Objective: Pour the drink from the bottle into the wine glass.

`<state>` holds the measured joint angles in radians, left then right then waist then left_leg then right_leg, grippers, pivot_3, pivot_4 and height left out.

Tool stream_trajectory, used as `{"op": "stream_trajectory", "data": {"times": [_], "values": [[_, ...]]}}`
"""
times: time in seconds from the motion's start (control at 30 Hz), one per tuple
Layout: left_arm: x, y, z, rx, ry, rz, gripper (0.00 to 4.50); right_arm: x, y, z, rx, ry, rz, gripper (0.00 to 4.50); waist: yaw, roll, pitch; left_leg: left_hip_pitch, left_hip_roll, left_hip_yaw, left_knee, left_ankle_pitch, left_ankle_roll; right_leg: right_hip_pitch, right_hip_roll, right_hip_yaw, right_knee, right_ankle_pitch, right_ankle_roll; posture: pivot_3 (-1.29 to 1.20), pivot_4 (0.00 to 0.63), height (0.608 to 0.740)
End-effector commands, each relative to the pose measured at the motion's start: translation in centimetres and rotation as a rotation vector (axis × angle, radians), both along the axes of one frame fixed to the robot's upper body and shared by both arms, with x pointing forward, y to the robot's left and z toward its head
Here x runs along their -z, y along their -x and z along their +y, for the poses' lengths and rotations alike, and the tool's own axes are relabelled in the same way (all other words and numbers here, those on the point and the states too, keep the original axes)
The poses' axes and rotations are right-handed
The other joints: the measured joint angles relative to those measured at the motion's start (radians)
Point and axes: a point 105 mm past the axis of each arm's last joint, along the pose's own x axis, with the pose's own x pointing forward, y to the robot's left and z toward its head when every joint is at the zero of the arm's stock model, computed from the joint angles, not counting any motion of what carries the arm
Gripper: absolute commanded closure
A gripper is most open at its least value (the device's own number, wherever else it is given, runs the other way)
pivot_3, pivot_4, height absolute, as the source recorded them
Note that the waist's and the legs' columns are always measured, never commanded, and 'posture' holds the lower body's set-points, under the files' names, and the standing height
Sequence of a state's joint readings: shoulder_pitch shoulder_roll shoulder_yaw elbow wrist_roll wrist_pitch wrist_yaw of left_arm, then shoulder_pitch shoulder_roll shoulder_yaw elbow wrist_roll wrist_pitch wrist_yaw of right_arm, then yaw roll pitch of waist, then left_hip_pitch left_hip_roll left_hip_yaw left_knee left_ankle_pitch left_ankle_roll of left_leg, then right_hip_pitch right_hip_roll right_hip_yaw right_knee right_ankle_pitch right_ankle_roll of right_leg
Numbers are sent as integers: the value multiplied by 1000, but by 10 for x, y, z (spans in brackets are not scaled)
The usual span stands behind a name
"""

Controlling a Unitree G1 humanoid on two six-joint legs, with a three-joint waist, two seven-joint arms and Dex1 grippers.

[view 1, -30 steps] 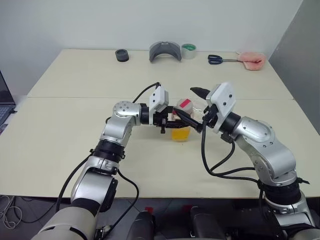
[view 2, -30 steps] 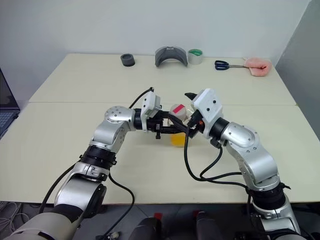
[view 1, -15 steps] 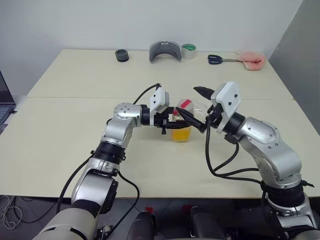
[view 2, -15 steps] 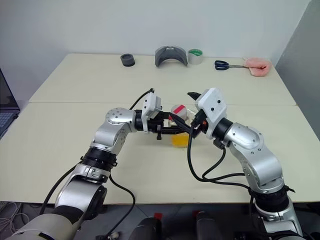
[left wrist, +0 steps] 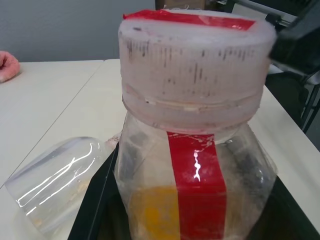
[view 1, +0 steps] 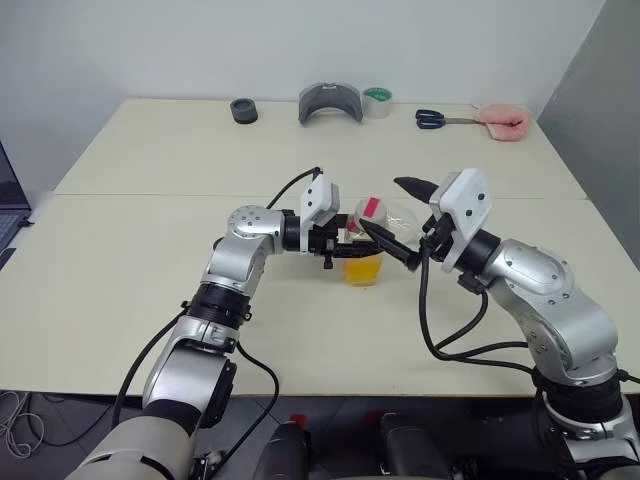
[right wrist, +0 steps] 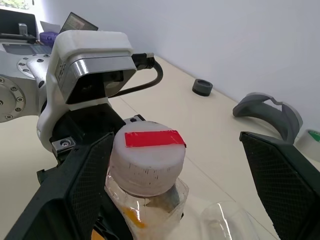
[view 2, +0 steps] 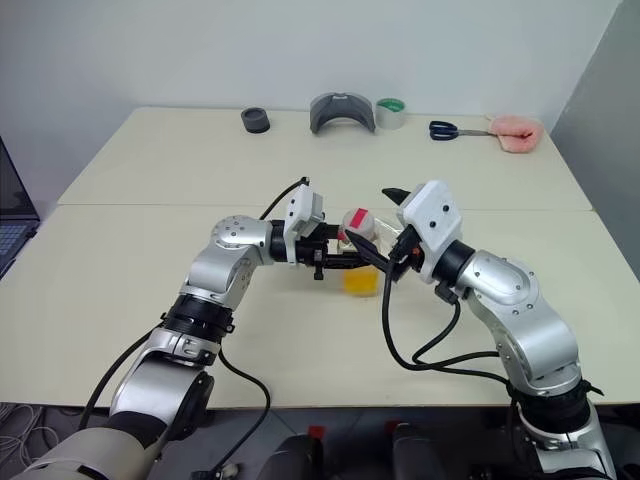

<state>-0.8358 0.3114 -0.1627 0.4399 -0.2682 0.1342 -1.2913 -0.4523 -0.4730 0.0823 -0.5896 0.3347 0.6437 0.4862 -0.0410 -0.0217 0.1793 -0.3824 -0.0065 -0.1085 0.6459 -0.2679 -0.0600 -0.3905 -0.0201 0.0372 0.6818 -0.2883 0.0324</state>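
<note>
The bottle [view 1: 362,250] is held above the table [view 1: 150,260] at mid-centre, with my left gripper [view 1: 347,240] shut on its body from the left. Its white cap [right wrist: 148,160] bears a red strip, and a red strip [left wrist: 196,185] runs down its side. The orange-yellow drink [view 1: 362,269] fills the bottle's lower part. My right gripper [view 1: 381,204] is open at cap height, one finger on each side of the cap and not touching it. The clear bowl of the wine glass [view 1: 402,213] shows just behind and to the right of the bottle. The wine glass [left wrist: 55,172] looks tipped over; its stem is hidden.
Along the table's far edge lie a black ring [view 1: 243,110], a grey curved piece [view 1: 330,102], a tape roll [view 1: 377,100], scissors [view 1: 432,118] and a pink object [view 1: 502,122]. A laptop [view 1: 8,205] sits at the left edge.
My right forearm has drifted slightly to the right, its open fingers still about the cap. The left gripper and the bottle have kept still.
</note>
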Motion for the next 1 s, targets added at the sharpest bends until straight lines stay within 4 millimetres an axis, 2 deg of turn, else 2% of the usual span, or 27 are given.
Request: {"op": "stream_trajectory", "data": {"times": [0.03, 0.37, 0.57, 0.8, 1.0], "values": [[-17, 6, 0, 26, 36, -67, 2704, -10, -4, -21, 92, -7, -37, 222, 0, 0, 0, 0, 0, 0, 0, 0, 0, 0, 0, 0, 0, 0, 0, 0, 150, 740], [-17, 5, 0, 24, 36, -67, 2704, -12, 10, -21, 45, 4, -27, 222, 0, 0, 0, 0, 0, 0, 0, 0, 0, 0, 0, 0, 0, 0, 0, 0, 150, 740], [-16, 5, 0, 25, 35, -66, 2704, -14, 22, -10, -33, -2, -6, 222, 0, 0, 0, 0, 0, 0, 0, 0, 0, 0, 0, 0, 0, 0, 0, 0, 150, 740], [-16, 4, 1, 24, 36, -65, 2704, -19, 25, -1, -73, -11, -9, 222, 0, 0, 0, 0, 0, 0, 0, 0, 0, 0, 0, 0, 0, 0, 0, 0, 150, 740], [-16, 4, 1, 24, 35, -66, 2704, -20, 16, 13, -65, 13, -38, 222, 0, 0, 0, 0, 0, 0, 0, 0, 0, 0, 0, 0, 0, 0, 0, 0, 150, 740]]}}
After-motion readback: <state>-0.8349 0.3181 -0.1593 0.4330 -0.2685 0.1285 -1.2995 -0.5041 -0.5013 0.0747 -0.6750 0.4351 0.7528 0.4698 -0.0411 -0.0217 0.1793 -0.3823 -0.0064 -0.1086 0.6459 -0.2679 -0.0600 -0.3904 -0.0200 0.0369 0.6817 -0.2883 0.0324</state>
